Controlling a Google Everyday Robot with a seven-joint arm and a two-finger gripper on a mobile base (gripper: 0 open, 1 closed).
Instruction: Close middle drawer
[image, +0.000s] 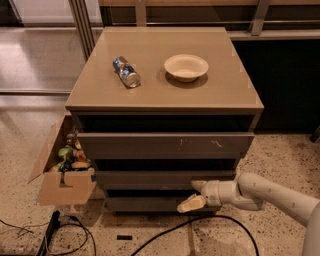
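Middle drawer (150, 179): plain grey-brown front panel, second tier of tan cabinet (165, 95), under scratched upper drawer front (165, 145), dark gap above it. Cream two-finger gripper (186, 196) at panel's lower right edge, jaws spread, holding nothing. Crushed metal can (126, 71) and pale round bowl (186, 67) on cabinet top. Open cardboard box (65, 187) on floor at left.

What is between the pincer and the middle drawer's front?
Nothing. In the camera view, the open cream pincer sits directly at the lower front edge of the plain grey-brown middle drawer, right of its centre.
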